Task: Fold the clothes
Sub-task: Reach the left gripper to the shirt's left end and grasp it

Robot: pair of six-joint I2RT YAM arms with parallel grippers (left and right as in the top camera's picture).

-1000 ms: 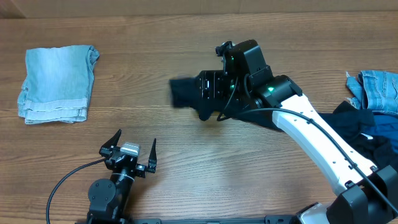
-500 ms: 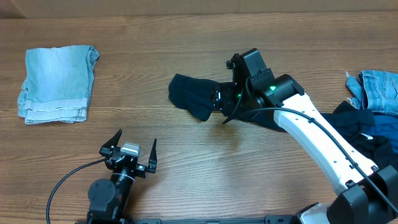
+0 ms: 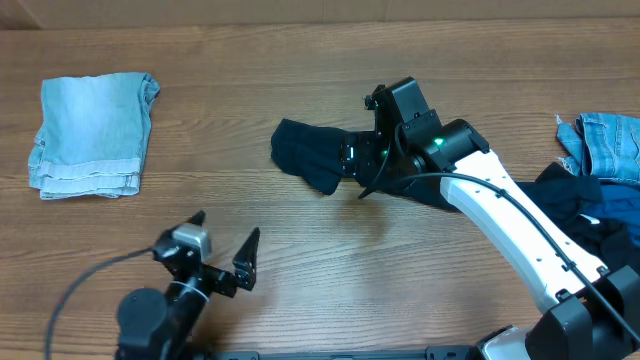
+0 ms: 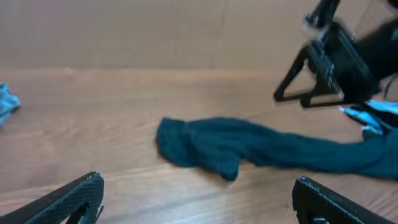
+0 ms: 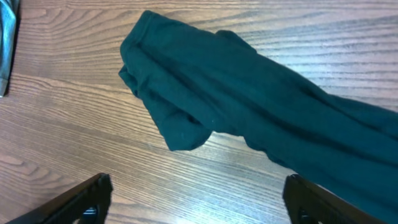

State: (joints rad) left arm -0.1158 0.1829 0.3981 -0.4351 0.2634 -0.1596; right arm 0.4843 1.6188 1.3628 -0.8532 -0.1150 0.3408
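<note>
A long dark navy garment (image 3: 308, 158) lies stretched on the wooden table (image 3: 300, 80), its bunched end at the centre and the rest running right under my right arm. It also shows in the left wrist view (image 4: 249, 149) and the right wrist view (image 5: 249, 118). My right gripper (image 3: 352, 160) hovers over it, open, with bare wood between its fingers (image 5: 198, 183). Near the front edge my left gripper (image 3: 226, 240) stands open and empty, well short of the garment (image 4: 199, 186). A folded light-blue denim piece (image 3: 92, 132) rests at the far left.
A heap of clothes sits at the right edge: light-blue denim (image 3: 607, 142) on top and dark fabric (image 3: 585, 215) below, partly under the right arm's white link (image 3: 510, 230). The left arm's cable (image 3: 90, 285) trails along the front.
The right gripper has let go of the dark garment's end, which dropped flat on the table, and has drawn back to the right. The left gripper has swung and tilted leftward.
</note>
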